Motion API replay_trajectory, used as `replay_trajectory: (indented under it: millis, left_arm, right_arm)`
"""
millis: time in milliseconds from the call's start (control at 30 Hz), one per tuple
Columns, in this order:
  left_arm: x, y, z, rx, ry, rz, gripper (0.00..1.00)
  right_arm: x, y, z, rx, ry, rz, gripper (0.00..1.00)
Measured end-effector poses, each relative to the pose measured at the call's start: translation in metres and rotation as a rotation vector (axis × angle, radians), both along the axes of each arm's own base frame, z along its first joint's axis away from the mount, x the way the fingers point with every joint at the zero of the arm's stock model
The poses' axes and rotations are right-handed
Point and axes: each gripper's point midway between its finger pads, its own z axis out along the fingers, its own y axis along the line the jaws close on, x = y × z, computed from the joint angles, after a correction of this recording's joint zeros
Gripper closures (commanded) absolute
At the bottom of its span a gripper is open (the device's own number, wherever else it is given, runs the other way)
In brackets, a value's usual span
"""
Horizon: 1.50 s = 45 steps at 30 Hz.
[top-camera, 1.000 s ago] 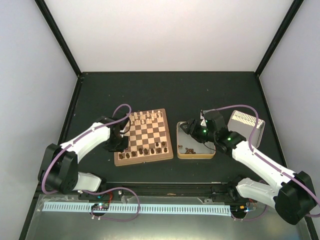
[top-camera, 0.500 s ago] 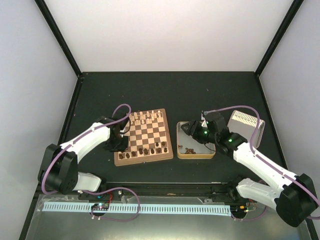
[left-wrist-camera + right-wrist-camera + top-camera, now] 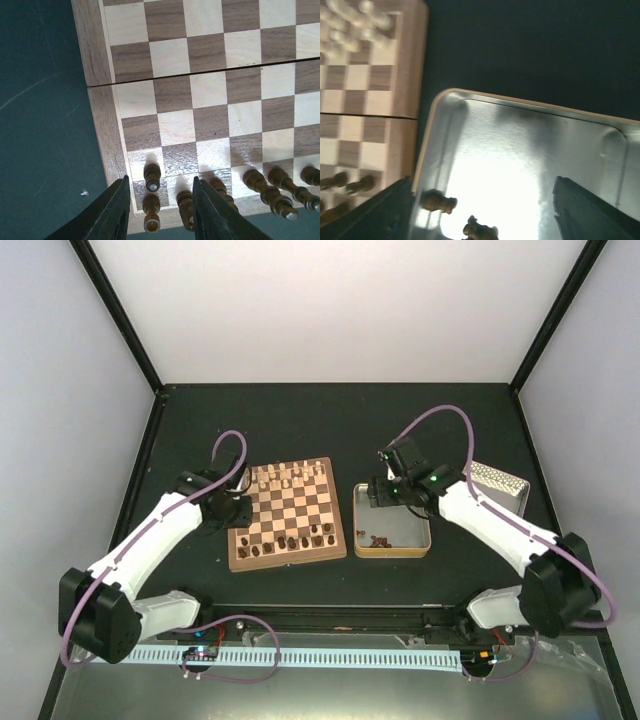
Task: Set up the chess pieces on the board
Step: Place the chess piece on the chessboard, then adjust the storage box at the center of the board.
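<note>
The board [image 3: 290, 558] lies left of centre, with dark brown chess pieces [image 3: 290, 540] along its near rows. My left gripper [image 3: 235, 510] hovers over the near left corner. In the left wrist view the left gripper [image 3: 160, 210] is open, and two dark pieces [image 3: 152, 176] stand free between its fingers [image 3: 112, 215] on the corner squares. More dark pieces [image 3: 272, 192] line the edge to the right. My right gripper [image 3: 375, 495] hangs wide open and empty above the metal tin [image 3: 392, 554], where loose dark pieces [image 3: 437, 201] lie near its left wall.
Pale cream chessmen [image 3: 290, 476] fill the board's far rows. The tin's patterned lid [image 3: 497, 483] lies at the right, behind the right arm. Black table surface surrounds the board and the tin, and black frame posts stand at the back corners.
My left gripper has opened and drawn up and back from the board's near left corner, leaving a dark piece standing. My right gripper has risen towards the tin's far side and opened wider.
</note>
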Motion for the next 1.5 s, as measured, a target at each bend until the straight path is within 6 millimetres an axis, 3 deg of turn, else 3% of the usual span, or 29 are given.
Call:
replay_trajectory:
  millis: [100, 200, 500, 667, 800, 1000, 1267, 1500]
  left_arm:
    - [0.000, -0.001, 0.006, -0.014, -0.025, -0.013, 0.62]
    - [0.000, -0.006, 0.012, -0.042, -0.050, -0.035, 0.62]
    - [0.003, -0.023, 0.021, -0.126, -0.085, -0.102, 0.62]
    - [0.005, -0.028, 0.024, -0.150, -0.099, -0.125, 0.62]
    - [0.007, -0.031, 0.026, -0.165, -0.109, -0.135, 0.62]
    - [0.008, -0.035, 0.027, -0.183, -0.115, -0.143, 0.63]
    - [0.007, -0.037, 0.027, -0.195, -0.113, -0.147, 0.63]
    - [0.008, -0.038, 0.028, -0.203, -0.114, -0.150, 0.63]
  right_arm:
    - [0.006, -0.011, -0.015, -0.150, 0.016, 0.051, 0.06]
    - [0.014, -0.020, -0.031, -0.287, 0.032, 0.096, 0.03]
    - [0.044, -0.022, -0.077, -0.535, 0.101, 0.233, 0.05]
    - [0.059, -0.019, -0.080, -0.590, 0.078, 0.274, 0.08]
    - [0.065, -0.017, -0.082, -0.607, 0.066, 0.297, 0.18]
    - [0.068, -0.021, -0.085, -0.614, 0.071, 0.298, 0.46]
    - [0.066, -0.048, -0.089, -0.629, 0.080, 0.215, 0.73]
    - [0.046, -0.077, -0.087, -0.648, 0.114, 0.115, 0.84]
